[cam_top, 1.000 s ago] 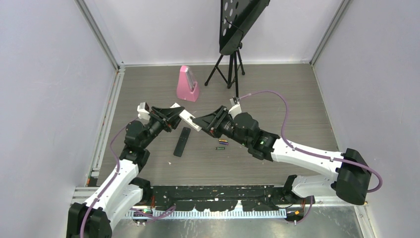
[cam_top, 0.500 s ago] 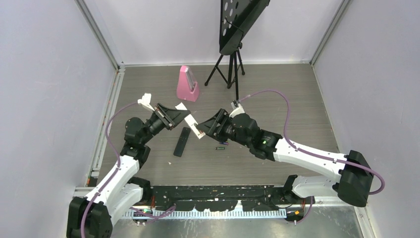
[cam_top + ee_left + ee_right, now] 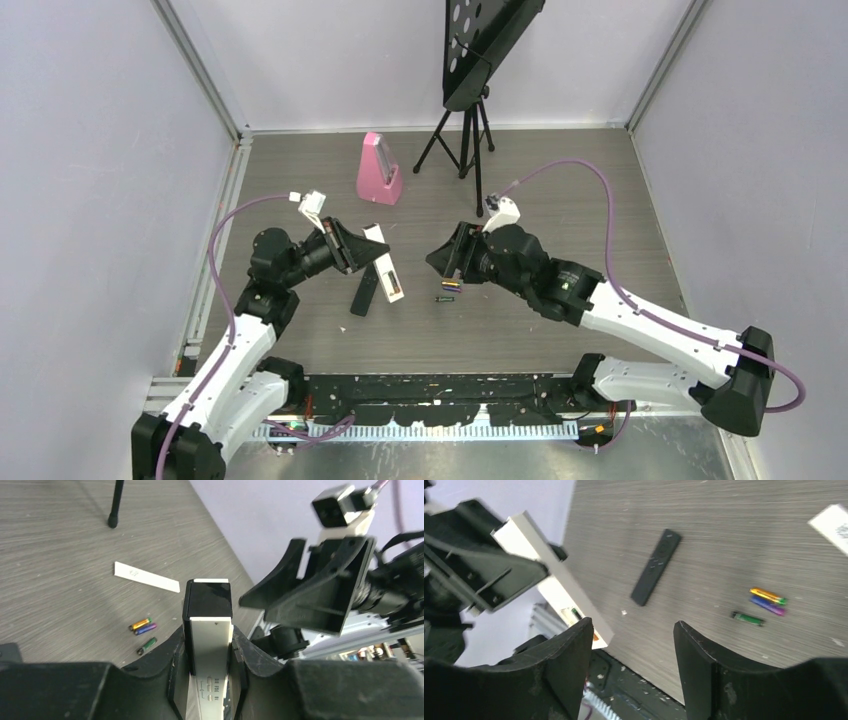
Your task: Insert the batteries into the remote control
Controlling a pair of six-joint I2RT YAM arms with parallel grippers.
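My left gripper [image 3: 378, 256] is shut on a white bar-shaped remote [image 3: 386, 272] and holds it above the table; the remote fills the space between the jaws in the left wrist view [image 3: 212, 632]. Its open end shows a green cell [image 3: 575, 613]. The black remote control [image 3: 366, 286] lies flat on the table just below it and also shows in the right wrist view [image 3: 655, 566]. Three loose batteries lie to its right: yellow [image 3: 767, 595], purple [image 3: 767, 605] and green [image 3: 748, 618]. My right gripper [image 3: 446, 262] is open and empty above them.
A flat white cover piece [image 3: 146, 577] lies on the table beyond the batteries. A pink metronome [image 3: 379, 170] and a black music stand tripod [image 3: 464, 130] stand at the back. Walls close in the table on the left, right and back.
My right gripper has pulled back to the right, away from the white remote's end. My left gripper has swung the white remote so its free end points toward the near side.
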